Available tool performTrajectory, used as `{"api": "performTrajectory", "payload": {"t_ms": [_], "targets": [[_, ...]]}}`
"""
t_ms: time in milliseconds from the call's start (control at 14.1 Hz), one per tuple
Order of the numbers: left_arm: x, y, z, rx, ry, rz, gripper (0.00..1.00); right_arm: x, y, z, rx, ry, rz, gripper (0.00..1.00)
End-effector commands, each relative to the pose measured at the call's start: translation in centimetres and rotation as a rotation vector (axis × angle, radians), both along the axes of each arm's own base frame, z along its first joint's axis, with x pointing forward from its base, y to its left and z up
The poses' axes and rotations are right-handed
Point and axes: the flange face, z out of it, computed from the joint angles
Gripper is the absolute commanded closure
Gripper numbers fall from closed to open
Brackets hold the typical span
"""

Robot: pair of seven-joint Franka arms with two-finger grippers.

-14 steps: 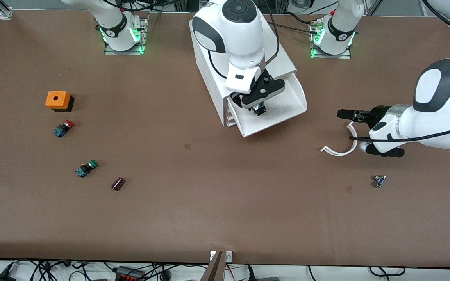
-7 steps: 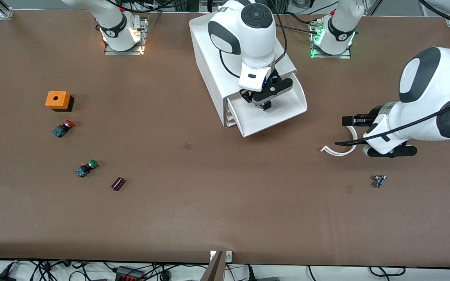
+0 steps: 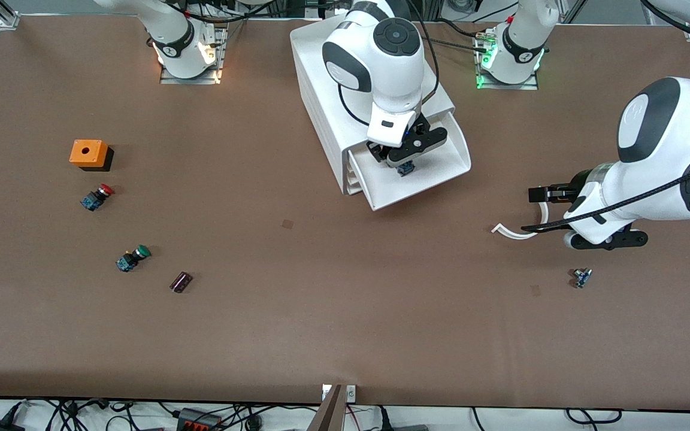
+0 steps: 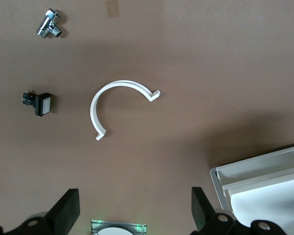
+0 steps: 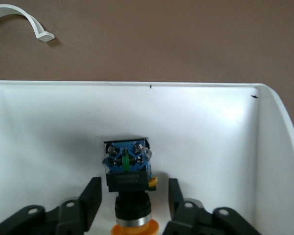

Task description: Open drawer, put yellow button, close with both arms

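The right gripper [image 5: 132, 196] is hanging low inside the pulled-out drawer [image 3: 441, 170], its two fingers [image 5: 90, 200] parted to either side of the yellow button [image 5: 127, 171] with a gap showing on each flank, so it is no longer pinching the part. The button is lying on the white drawer floor with its blue-and-black body pointing toward the drawer's front wall and its yellow cap toward the wrist. From the front view the same gripper [image 3: 406, 157] is sitting over the middle of the tray, with the button [image 3: 405, 170] just below it.

The drawer is the top one of the white cabinet [image 3: 321, 114], and it is standing wide open. So the opening looks done and the placing looks as good as done; what is remaining, by my reading, is lifting the right gripper clear and pushing the drawer shut with both arms.

The left gripper [image 4: 132, 210] is waiting with its fingers spread wide and holding nothing, hovering over the bare table [image 3: 321, 311] toward the left arm's end, above a white curved clip [image 4: 115, 105]. A small metal fitting [image 4: 50, 24] and a little black switch [image 4: 39, 104] are lying near that clip. The red button [image 3: 97, 196], the green button [image 3: 132, 257] and an orange box [image 3: 88, 153] are sitting untouched toward the right arm's end.
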Motion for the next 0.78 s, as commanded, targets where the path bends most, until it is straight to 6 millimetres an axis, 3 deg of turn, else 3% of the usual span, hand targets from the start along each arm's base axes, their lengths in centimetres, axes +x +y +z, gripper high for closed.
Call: {"api": "performTrajectory", "payload": {"t_ms": [0,212,354,495,707], "targets": [[0.3,-0.3,0.5,0.018,-0.013,-0.001,0.00,0.4,0.1,1.2,0.014,-0.003,-0.023,0.00],[0.3,-0.6,0.6,0.016,-0.021,-0.002,0.00,1.7,-0.7,5.3,0.071,-0.033,-0.095,0.00],[0.1,-0.8,0.2,0.011,-0.011,0.003,0.00,3.8,-3.2,7.8,0.069,-0.034,-0.136,0.00],[0.2,-1.4,-0.3,-0.081,-0.007,0.033,0.00,6.7,-8.0,10.5,0.018,-0.011,-0.203,0.00],[-0.3,-2.8,-2.6,-0.093,-0.019,0.085,0.00,13.2,-17.9,12.8,-0.039,0.002,-0.332,0.00]]}}
